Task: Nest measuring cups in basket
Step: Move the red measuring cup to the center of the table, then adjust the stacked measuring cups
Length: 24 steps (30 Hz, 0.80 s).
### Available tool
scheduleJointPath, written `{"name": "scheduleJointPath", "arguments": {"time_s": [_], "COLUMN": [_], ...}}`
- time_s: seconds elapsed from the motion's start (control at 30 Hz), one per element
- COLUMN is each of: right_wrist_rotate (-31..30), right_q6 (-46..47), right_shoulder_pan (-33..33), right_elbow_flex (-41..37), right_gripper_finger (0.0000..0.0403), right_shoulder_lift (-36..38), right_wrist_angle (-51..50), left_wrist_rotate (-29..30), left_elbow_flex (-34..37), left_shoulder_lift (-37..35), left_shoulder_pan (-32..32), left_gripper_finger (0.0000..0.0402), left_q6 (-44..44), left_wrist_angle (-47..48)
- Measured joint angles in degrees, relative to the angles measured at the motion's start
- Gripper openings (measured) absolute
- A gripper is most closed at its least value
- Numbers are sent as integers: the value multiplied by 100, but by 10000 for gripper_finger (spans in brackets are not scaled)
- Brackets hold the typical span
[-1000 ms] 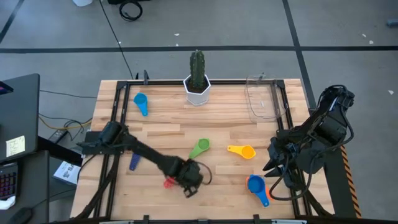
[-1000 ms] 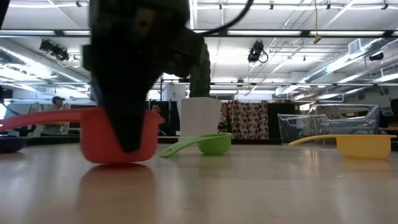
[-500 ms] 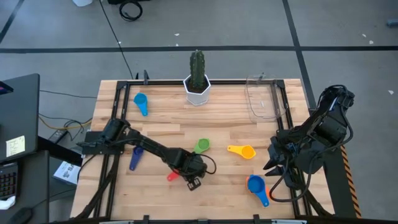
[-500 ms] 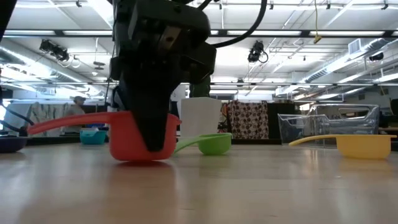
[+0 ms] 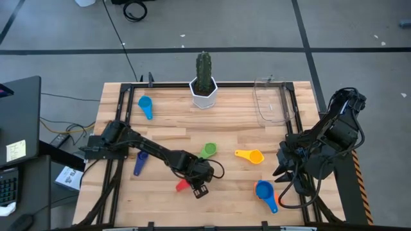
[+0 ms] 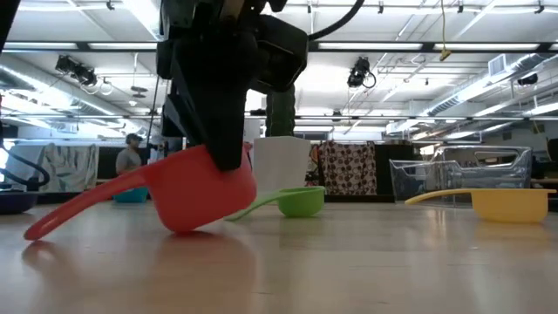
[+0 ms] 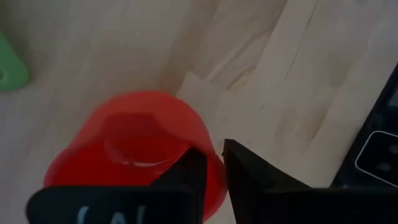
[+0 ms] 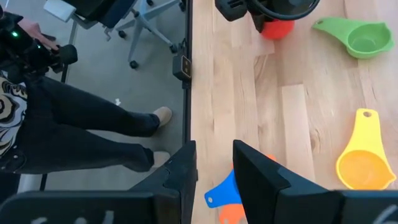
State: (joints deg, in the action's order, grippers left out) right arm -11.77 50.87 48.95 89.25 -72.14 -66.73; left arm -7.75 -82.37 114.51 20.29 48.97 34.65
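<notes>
The red measuring cup [image 6: 196, 196] sits tipped at the table's near middle, with my left gripper [image 5: 191, 182] shut on its bowl. On the boards lie the green cup [image 5: 207, 151], the yellow cup [image 5: 250, 156], a light blue cup [image 5: 146, 106] and a dark blue one [image 5: 139, 163]. A blue cup [image 5: 264, 192] lies with an orange one [image 8: 233, 214] under it. The clear basket [image 5: 273, 101] stands at the far right. My right gripper [image 8: 214, 171] hangs open, high over the table's right edge. My left gripper has one finger inside the red cup's bowl and one outside, the bowl's wall [image 7: 214, 180] between them, on the side away from the handle. The fingers come steeply from above. The cup is tilted, and its handle's free end [image 6: 35, 231] rests on the table.
A white pot with a cactus [image 5: 204, 90] stands at the far middle. Dark rails run along the table's left and right sides [image 5: 119, 128]. A person's legs [image 8: 93, 124] and an office chair show on the floor beside the table.
My left gripper has carried the red cup a little toward the table's right edge and risen slightly, turning as it went. The cup, level on the table before, is now tipped: its bowl is raised and its handle end slants down to the boards.
</notes>
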Motion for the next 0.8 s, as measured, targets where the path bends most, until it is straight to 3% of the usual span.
{"name": "scheduleJointPath", "arguments": {"time_s": [0.53, 0.8], "right_wrist_rotate": [2, 116], "right_q6": [-2, 446], "right_shoulder_pan": [0, 0], "right_elbow_flex": [0, -564], "right_gripper_finger": [110, 110], "right_shoulder_lift": [0, 2], "right_wrist_angle": [-71, -65], "left_wrist_rotate": [80, 75], "left_elbow_flex": [-13, -13], "left_shoulder_lift": [-146, -958], "left_shoulder_pan": [-19, -19], "left_gripper_finger": [59, 59], "left_q6": [-68, 37], "left_wrist_angle": [-5, 255]}}
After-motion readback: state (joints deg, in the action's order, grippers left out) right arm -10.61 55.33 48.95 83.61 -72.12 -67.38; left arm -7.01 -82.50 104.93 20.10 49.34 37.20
